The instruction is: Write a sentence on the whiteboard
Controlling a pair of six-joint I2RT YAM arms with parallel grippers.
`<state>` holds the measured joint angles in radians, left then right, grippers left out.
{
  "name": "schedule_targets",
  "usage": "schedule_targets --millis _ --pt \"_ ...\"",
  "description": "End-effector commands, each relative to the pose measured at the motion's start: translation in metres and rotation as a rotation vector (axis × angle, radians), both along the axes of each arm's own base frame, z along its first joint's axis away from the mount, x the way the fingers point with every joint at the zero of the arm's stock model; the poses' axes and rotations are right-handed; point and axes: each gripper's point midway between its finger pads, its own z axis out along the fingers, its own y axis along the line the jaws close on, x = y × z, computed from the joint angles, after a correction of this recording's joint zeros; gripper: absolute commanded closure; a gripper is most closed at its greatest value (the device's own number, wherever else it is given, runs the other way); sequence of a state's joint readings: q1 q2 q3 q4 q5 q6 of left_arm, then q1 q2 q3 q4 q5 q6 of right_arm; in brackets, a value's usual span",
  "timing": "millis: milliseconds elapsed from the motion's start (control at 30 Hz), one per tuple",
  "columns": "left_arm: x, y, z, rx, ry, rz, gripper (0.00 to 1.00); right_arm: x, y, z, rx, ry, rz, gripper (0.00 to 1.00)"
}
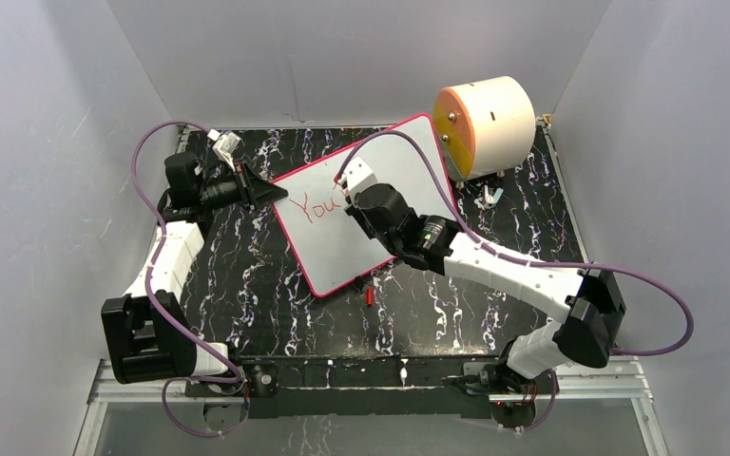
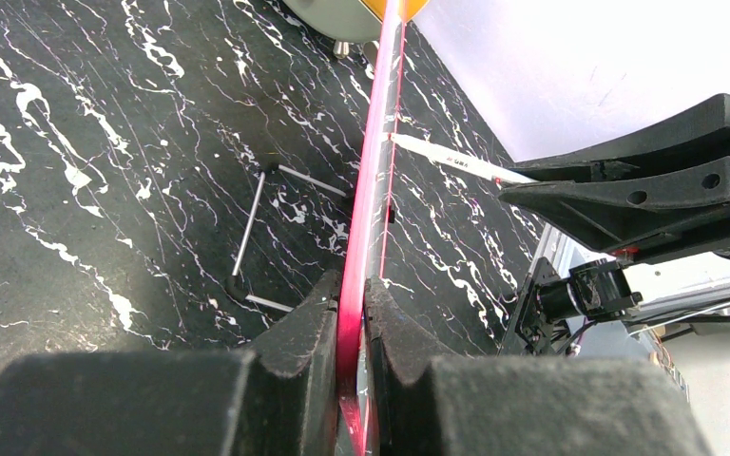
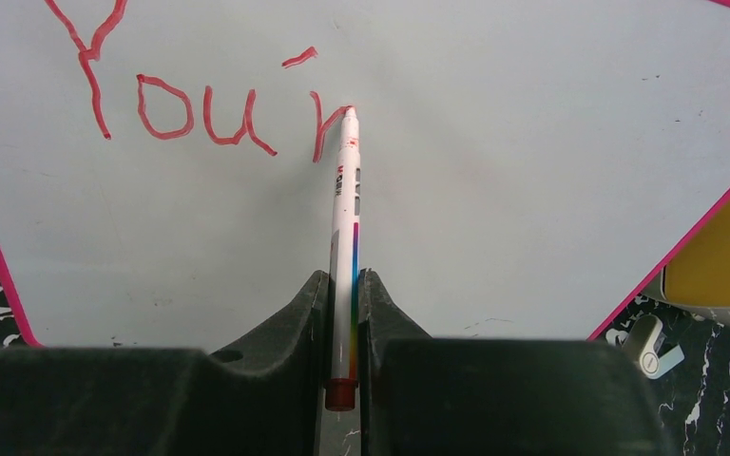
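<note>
Clamping the whiteboard (image 1: 342,249) by its left edge in the left gripper (image 1: 276,192), fingers (image 2: 309,318) pressed shut on the pink frame, one on each side. Seen edge-on from that wrist, with the frame running straight away toward the cylinder (image 1: 489,122).

Held askew above the table (image 1: 247,285) in the top view: long axis from left to far right, far corner near the cylinder, near corner close to a small red cap (image 1: 370,296).

Gripping a marker (image 3: 346,204) tight in the right gripper (image 3: 344,280). Barrel lined up with the fingers, red butt end toward the wrist, tip pointing away and touching the white face.

Reads only "You'r" for the sentence (image 3: 200,104), running along the long axis, with the tip at the top of the r. Broad bare white to the right of the r, out to the pink edge, and below the line as well.

On the side away from the face, a wire stand (image 2: 257,228) flat on the table, close to the whiteboard.
</note>
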<state>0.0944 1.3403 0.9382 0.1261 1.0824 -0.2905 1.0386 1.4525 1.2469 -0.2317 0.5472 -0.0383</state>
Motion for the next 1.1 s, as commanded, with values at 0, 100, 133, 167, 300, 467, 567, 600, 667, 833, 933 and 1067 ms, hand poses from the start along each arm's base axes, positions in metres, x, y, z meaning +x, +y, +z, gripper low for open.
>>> schedule_targets --millis 0,100,133,167,300,467,567,600,667,833,933,1067 --pt "0.003 0.001 -0.013 0.036 0.037 0.025 1.0 0.004 -0.005 0.021 0.059 -0.026 -0.016 1.0" --pt "0.003 0.001 -0.013 0.036 0.037 0.026 1.0 0.0 -0.002 0.026 0.083 -0.027 0.019 1.0" --pt "0.003 0.001 -0.012 0.036 0.036 0.025 1.0 -0.001 -0.002 0.027 0.089 -0.025 0.027 1.0" --pt "0.003 0.001 -0.012 0.036 0.035 0.026 1.0 -0.002 -0.003 0.028 0.096 -0.022 0.034 1.0" --pt "0.003 0.001 -0.012 0.036 0.036 0.025 1.0 -0.004 -0.008 0.028 0.112 -0.01 0.037 1.0" --pt "0.003 0.001 -0.013 0.036 0.038 0.024 1.0 -0.007 -0.009 0.022 0.115 0.024 0.051 1.0" --pt "0.003 0.001 -0.013 0.036 0.037 0.024 1.0 -0.006 -0.01 0.019 0.112 0.032 0.053 1.0" --pt "0.003 0.001 -0.013 0.037 0.037 0.025 1.0 -0.006 -0.01 0.018 0.111 0.035 0.055 1.0" --pt "0.003 0.001 -0.013 0.036 0.038 0.024 1.0 -0.005 -0.01 0.017 0.108 0.038 0.053 1.0" --pt "0.003 0.001 -0.013 0.036 0.037 0.024 1.0 -0.001 -0.012 0.011 0.101 0.043 0.042 1.0" --pt "0.003 0.001 -0.013 0.036 0.038 0.023 1.0 0.001 -0.013 0.009 0.096 0.047 0.038 1.0" --pt "0.003 0.001 -0.014 0.036 0.039 0.023 1.0 0.001 -0.013 0.008 0.097 0.049 0.039 1.0"
